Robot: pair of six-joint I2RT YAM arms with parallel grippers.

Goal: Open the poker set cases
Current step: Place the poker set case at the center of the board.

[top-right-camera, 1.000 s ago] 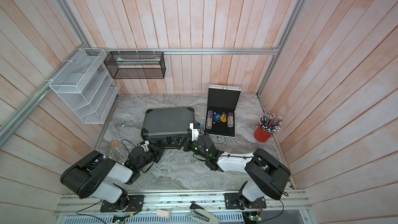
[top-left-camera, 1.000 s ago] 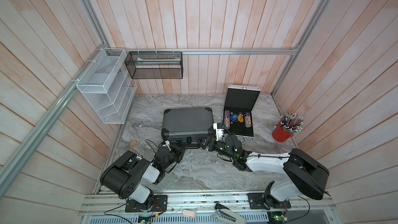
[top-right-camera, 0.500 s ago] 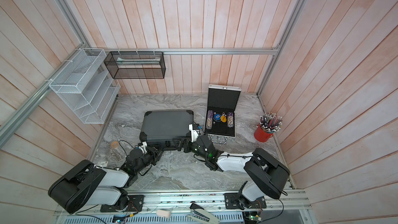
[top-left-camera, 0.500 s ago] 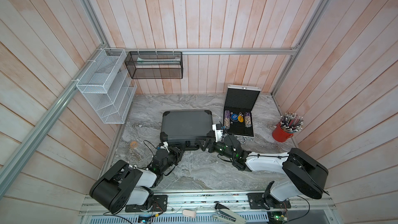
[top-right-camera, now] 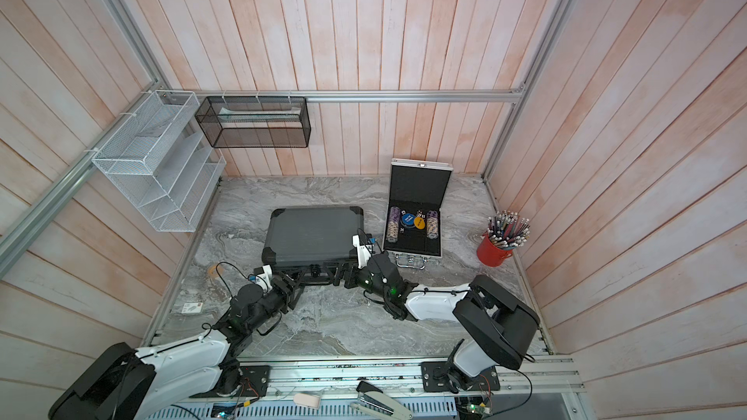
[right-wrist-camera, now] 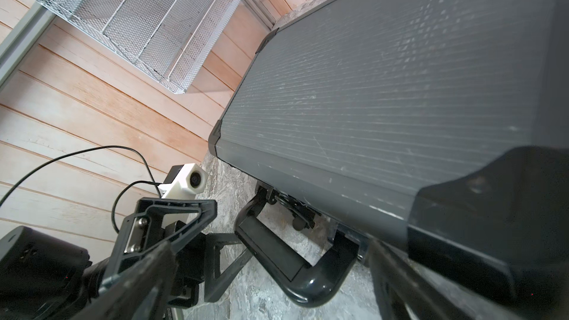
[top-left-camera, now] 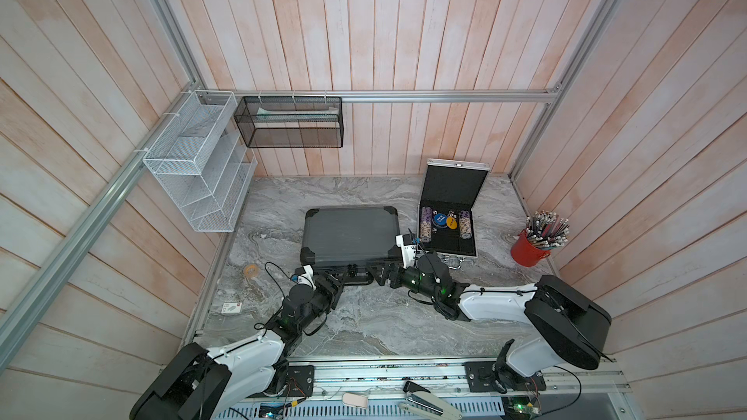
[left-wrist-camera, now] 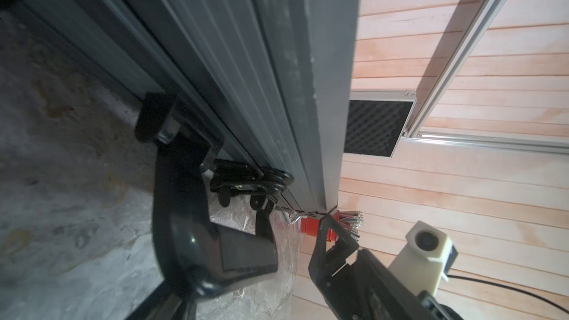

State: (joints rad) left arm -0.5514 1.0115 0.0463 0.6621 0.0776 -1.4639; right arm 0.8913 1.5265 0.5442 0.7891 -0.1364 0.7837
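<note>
Seen from above, a marbled grey bench [top-left-camera: 364, 325] holds two poker cases side by side, and the job looks about half done. The silver case [top-left-camera: 452, 185], at the far right of the bench, already stands open: its lid is upright near the far wall, showing black foam, and rows of chips [top-left-camera: 425, 222] lie in the base. The grey case [top-left-camera: 349, 236], just left of it in the middle of the bench, lies flat with its lid down, so it is the one left to open. It is dark grey with a finely ribbed lid, black caps on its corners and pale scuffs along the near edge. A black handle [right-wrist-camera: 271, 250] juts from its near side onto the bench, with a dark latch [left-wrist-camera: 243, 180] beside it; whether that latch is undone cannot be told. Both arms reach in from the near side to that edge. The left pincer [top-left-camera: 337, 280] sits just left of the handle, its fingers [right-wrist-camera: 172, 220] apart and holding nothing. The right pincer [top-left-camera: 382, 270] is at the case's near right corner, spread wide, with one finger over the lid and the other lower against the near side; it does not seem to clamp the case. What probably remains is to free any fastened latch and swing the lid up.
</note>
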